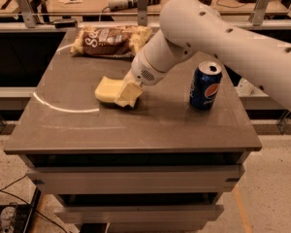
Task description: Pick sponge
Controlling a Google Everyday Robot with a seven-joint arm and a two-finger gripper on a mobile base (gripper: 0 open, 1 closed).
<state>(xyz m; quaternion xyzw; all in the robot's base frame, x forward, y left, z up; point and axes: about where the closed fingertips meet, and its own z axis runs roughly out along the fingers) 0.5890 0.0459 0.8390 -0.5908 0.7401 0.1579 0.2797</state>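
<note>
The sponge (pixel 106 88) is a pale yellow foam block just above the brown table top (pixel 136 125), left of centre. My gripper (pixel 129 95) is down at the sponge's right end and holds it. The white arm (pixel 218 30) reaches in from the upper right and hides the sponge's right edge. The sponge is held just off the table.
A brown-and-cream snack bag (pixel 109 40) lies at the table's back, just behind the sponge. A blue soda can (pixel 205 85) stands upright to the right of the gripper. Drawers sit below the table top. Benches with clutter stand behind.
</note>
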